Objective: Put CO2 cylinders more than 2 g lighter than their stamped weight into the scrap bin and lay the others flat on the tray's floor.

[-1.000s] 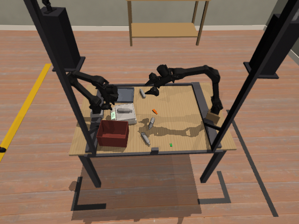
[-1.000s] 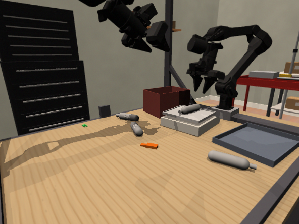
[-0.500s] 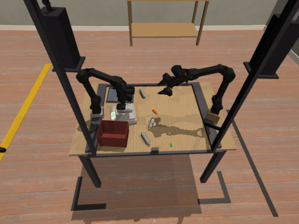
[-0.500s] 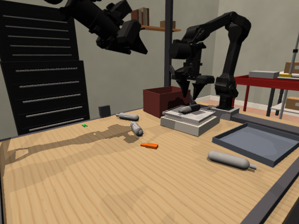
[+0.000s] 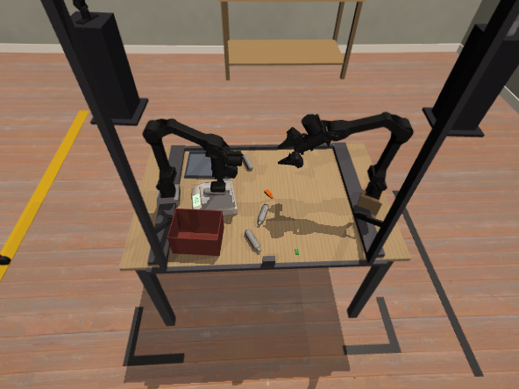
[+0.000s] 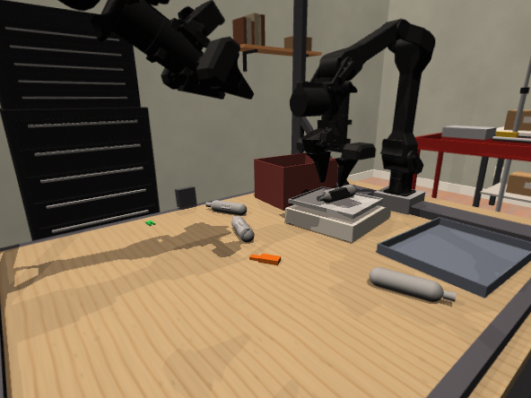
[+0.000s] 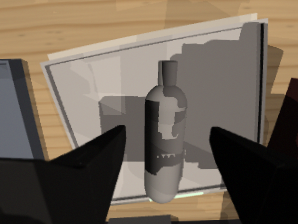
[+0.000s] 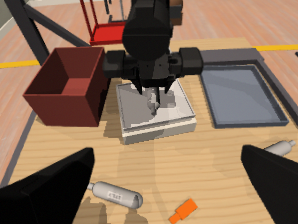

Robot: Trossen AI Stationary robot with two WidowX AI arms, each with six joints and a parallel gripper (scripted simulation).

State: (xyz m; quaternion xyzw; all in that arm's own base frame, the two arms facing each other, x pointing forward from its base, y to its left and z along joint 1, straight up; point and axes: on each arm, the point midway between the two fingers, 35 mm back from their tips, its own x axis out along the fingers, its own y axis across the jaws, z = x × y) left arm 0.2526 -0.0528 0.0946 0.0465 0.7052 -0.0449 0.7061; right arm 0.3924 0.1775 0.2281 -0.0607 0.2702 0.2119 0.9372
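While the left pincer [image 5: 217, 189] [image 6: 333, 181] [image 7: 168, 133] [image 8: 153, 92] is hanging partway open just over the scale [image 5: 228, 202] [image 6: 319, 222] [image 7: 75, 82] [image 8: 157, 130], it's got nothing in its grip yet. The cylinder on the scale [image 6: 339, 193] [image 7: 165, 145] [image 8: 153, 102] lies between and below the tips, and in the left wrist view its long axis runs up and down the frame, neck at the top, one finger either side. So closing should pinch it across the body, which looks right to me. I'd say the left arm is clearly the nearer one. The right pincer [image 5: 287, 154] [image 8: 167, 153] is wide open up above the bench [image 5: 316, 184] [image 6: 179, 314] [image 7: 25, 30] [image 8: 150, 170], well apart. Edges: the scrap bin [image 5: 195, 243] [image 6: 269, 181] [image 7: 287, 135] [image 8: 65, 110] is close, at the right edge of the wrist frame, and the tray [image 5: 188, 171] [image 6: 437, 273] [image 7: 30, 110] [image 8: 250, 123] is at the left, so I'd lift straight up before swinging either way. Can't read the stamp or display weight from here, so no call on which one it goes to.
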